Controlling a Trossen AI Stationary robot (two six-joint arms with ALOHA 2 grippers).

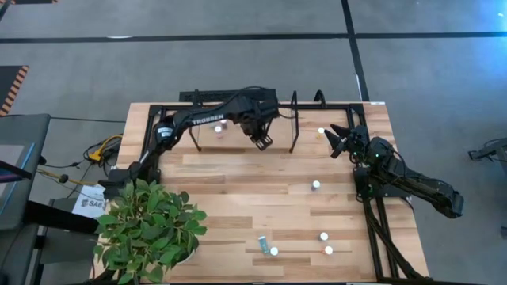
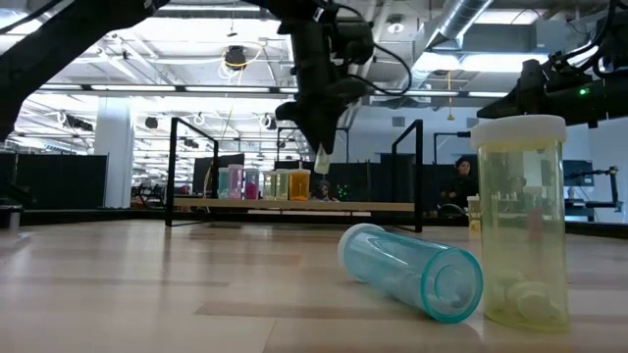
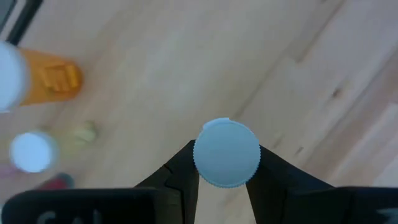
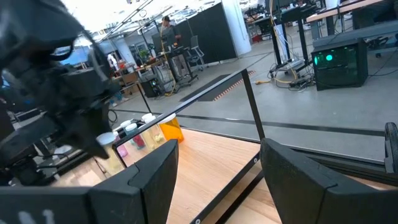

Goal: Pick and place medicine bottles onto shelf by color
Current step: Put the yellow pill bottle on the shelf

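One capped bottle (image 3: 226,153) sits clamped in the left pincer (image 1: 262,142) above the shelf (image 1: 238,155); lower it upright beside matching colours, while the right pincer (image 1: 341,141) waits wide.

The left arm (image 1: 202,119) bears white lettering reading "TROSSEN"; the white sheet at left also shows lettering.

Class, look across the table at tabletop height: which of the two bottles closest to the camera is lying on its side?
The teal bottle is the one lying down, its closed base facing the camera. The yellowish bottle right beside it stands upright with its pale cap on.
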